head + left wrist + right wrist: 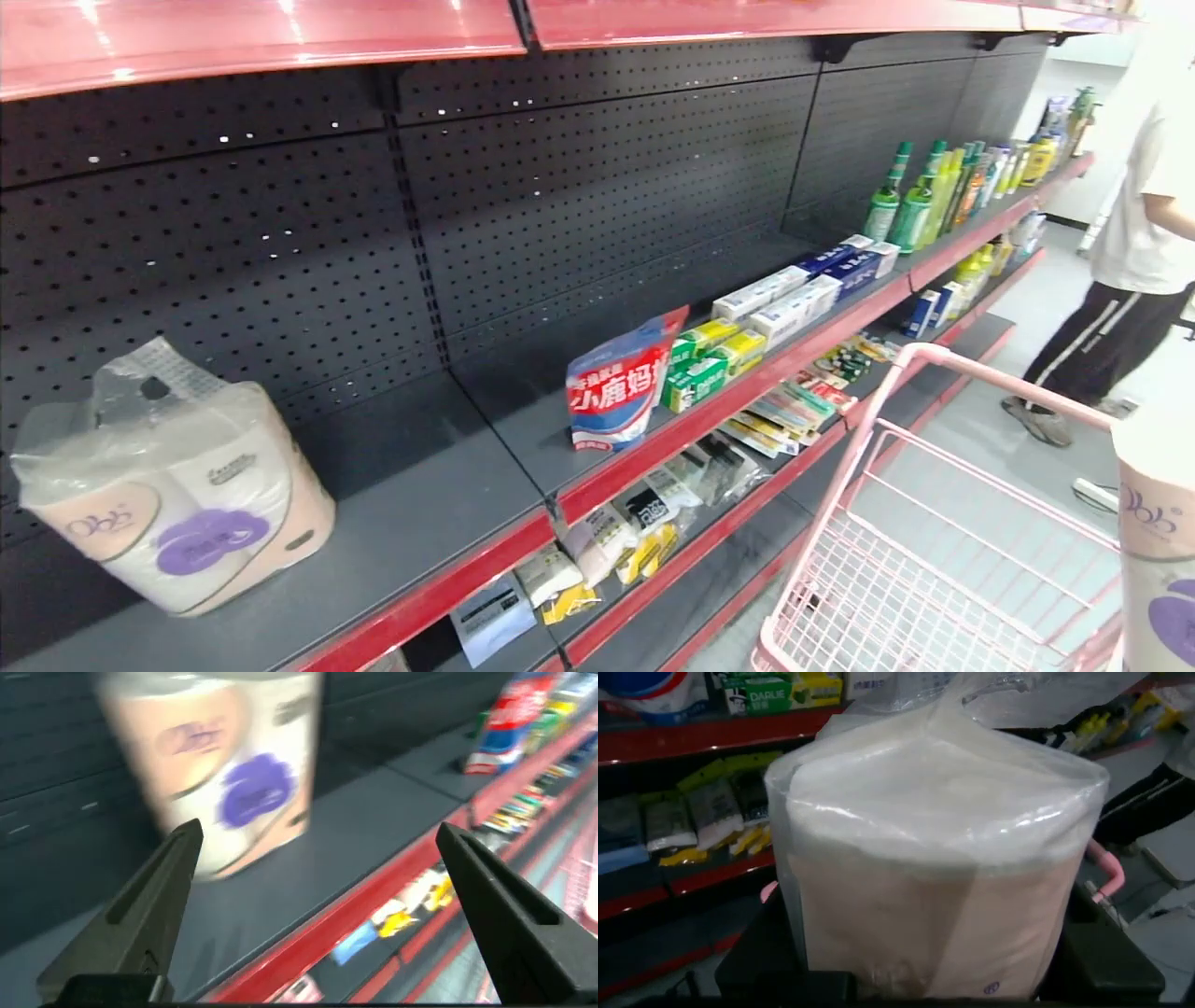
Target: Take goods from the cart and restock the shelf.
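A plastic-wrapped toilet paper pack [177, 495] with a purple label stands on the dark shelf [420, 523] at the far left. In the left wrist view this pack [224, 765] is just ahead of my left gripper [318, 924], which is open with nothing between its fingers. My right gripper [929, 966] is shut on a second toilet paper pack [934, 849], its dark fingers [752, 952] pressing the pack's sides. That second pack [1158, 532] shows at the right edge of the head view, over the pink wire cart [934, 532].
A blue and red pouch [621, 383] stands mid-shelf, with green and white toothpaste boxes [747, 327] and green bottles [915, 196] further right. Free shelf room lies between the left pack and the pouch. Lower shelves [653, 523] hold small packets.
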